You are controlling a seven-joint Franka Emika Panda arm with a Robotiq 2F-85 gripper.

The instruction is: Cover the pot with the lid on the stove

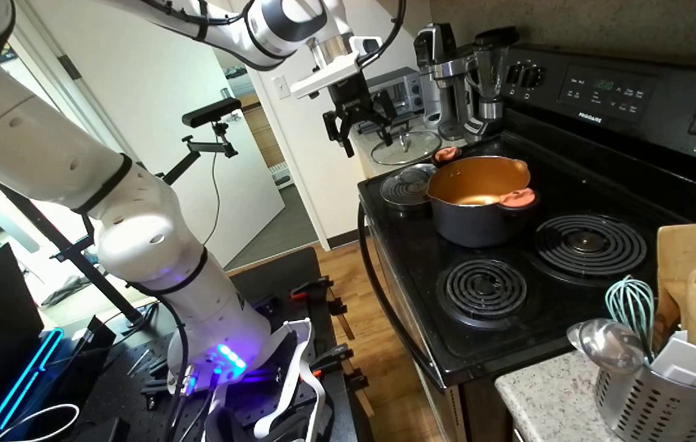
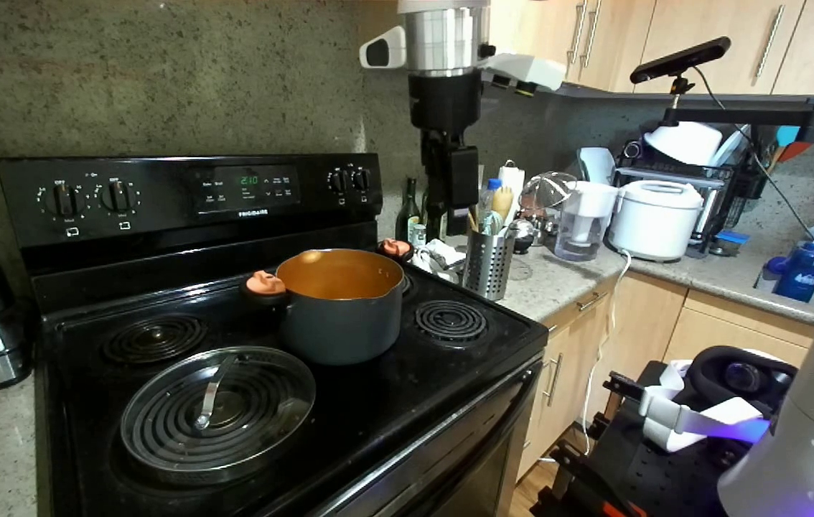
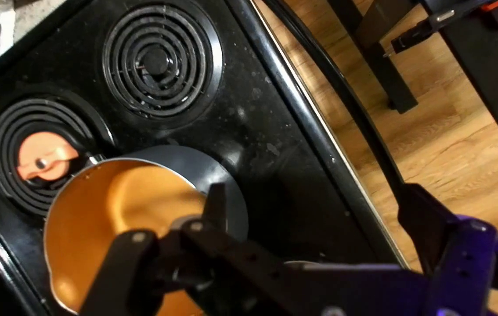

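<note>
Left of the pot (image 2: 339, 330) and lower in an exterior view: lid (image 2: 242, 413), seen over the stove (image 2: 393, 409) and apparently resting there, strap handle (image 2: 214, 391) uppermost. Nothing holds it. Pick-up: not done.

Pot itself: upright on the stove, mouth uncovered, orange inside visible in all three views. Covering: not done. Judged ready as it stands; no need seen to shift it.

Higher than the pot and to its right: gripper (image 2: 450, 215). Fingers (image 1: 347, 146) apart, nothing between them, touching neither pot nor lid. In the wrist view the pot lies below, partly hidden by the gripper; cannot tell there whether any of the lid shows.

Right of the pot, at stove height: coil burner (image 2: 450, 322), no evident part in the job.

Progress, my estimate: opening stage, ahead of any grasp. Left to do: come across to the lid beside the pot, close on the strap handle, lift higher than the pot, centre, lower, let go. Even seating is likely the fussy step.
</note>
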